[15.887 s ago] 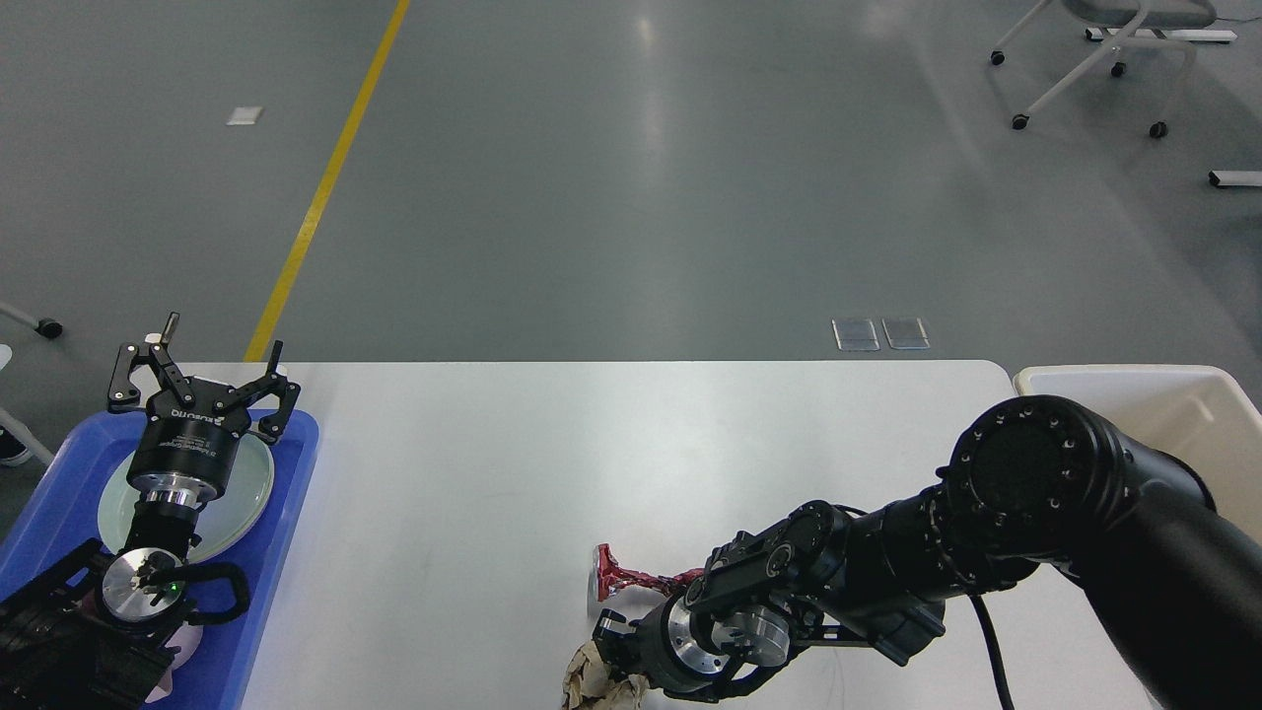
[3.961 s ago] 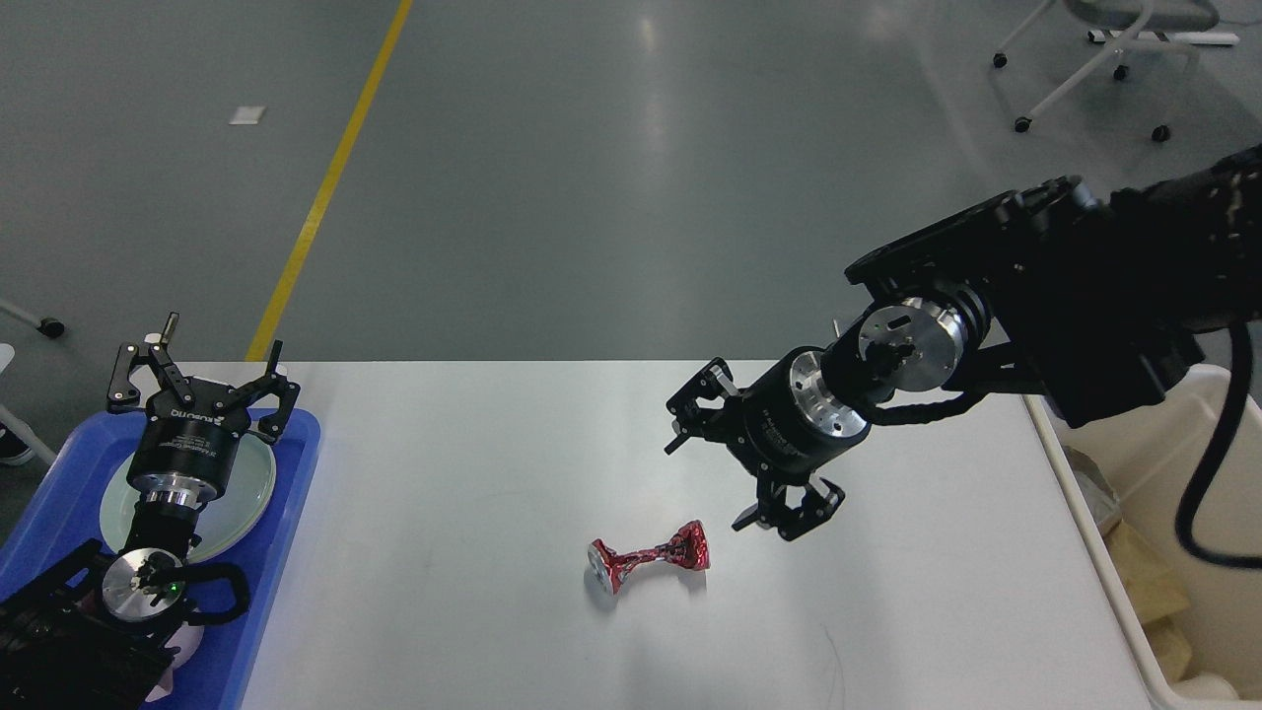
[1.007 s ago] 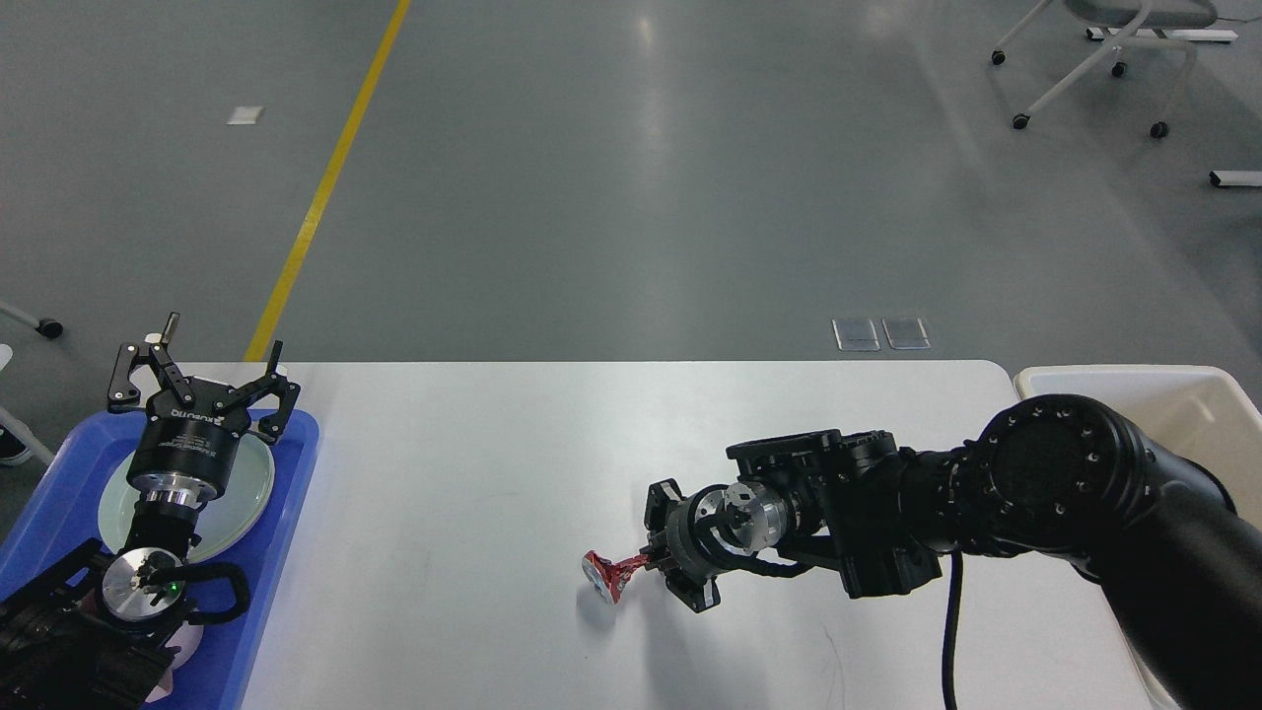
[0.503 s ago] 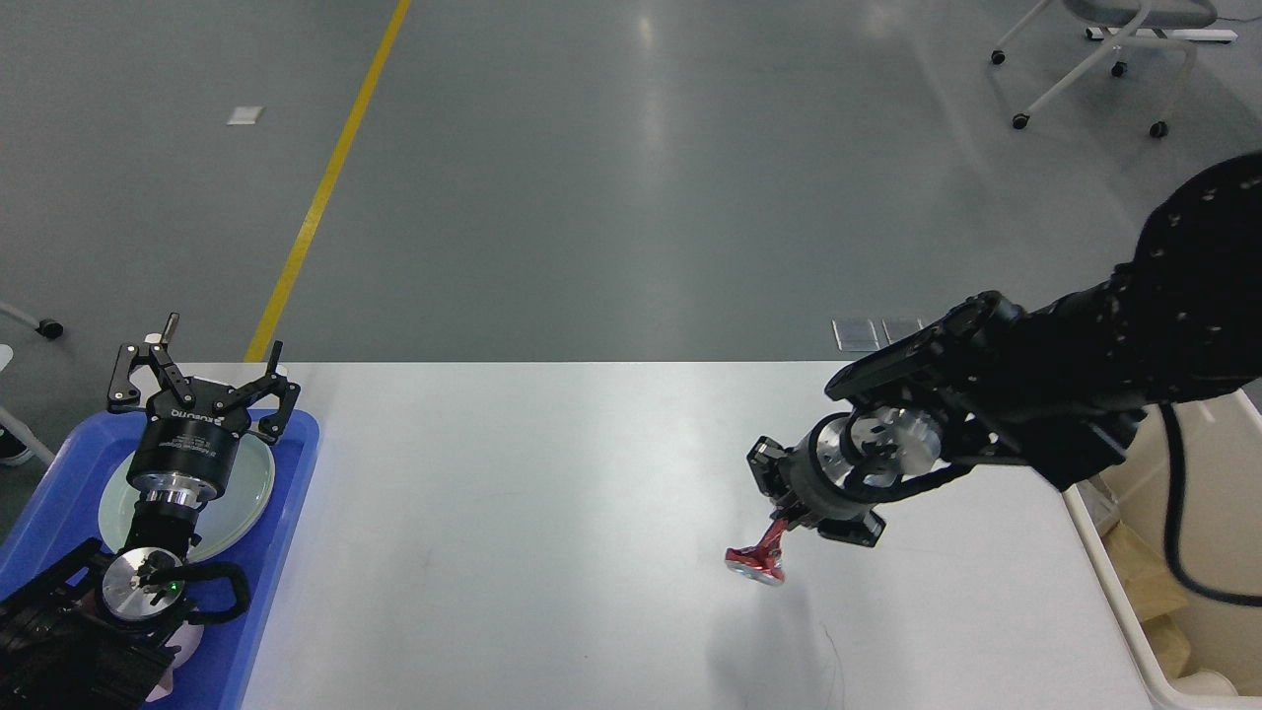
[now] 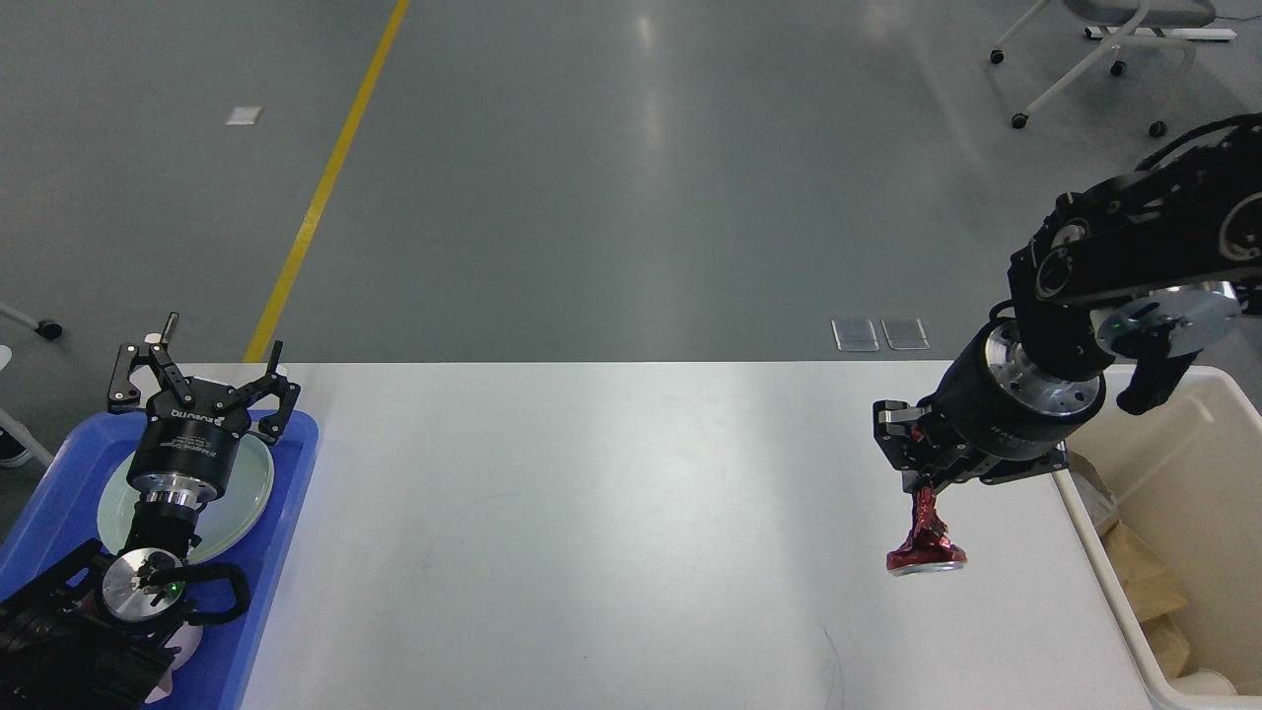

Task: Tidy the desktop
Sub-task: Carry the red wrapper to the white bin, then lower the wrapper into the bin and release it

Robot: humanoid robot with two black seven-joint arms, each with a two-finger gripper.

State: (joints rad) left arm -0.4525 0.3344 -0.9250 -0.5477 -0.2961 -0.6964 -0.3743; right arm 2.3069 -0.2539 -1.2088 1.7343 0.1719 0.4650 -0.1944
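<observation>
The right claw [image 5: 925, 480] clenched a crushed red can [image 5: 924, 544], dangling it at right of frame, presumably bound for the cream bin [image 5: 1178, 493]. The left claw [image 5: 202, 373] hung released over the blue tray [image 5: 286, 513]. The white surface [image 5: 592, 513] filled the lower frame.

Right gripper [image 5: 925, 480] clamped on crushed red can [image 5: 925, 540], hanging above desktop [image 5: 592, 493] near bin [image 5: 1183, 473]. Left gripper [image 5: 202, 370] spread wide over plate [image 5: 242, 488] in blue tray [image 5: 59, 503]. Crumpled paper [image 5: 1144, 582] inside bin.
</observation>
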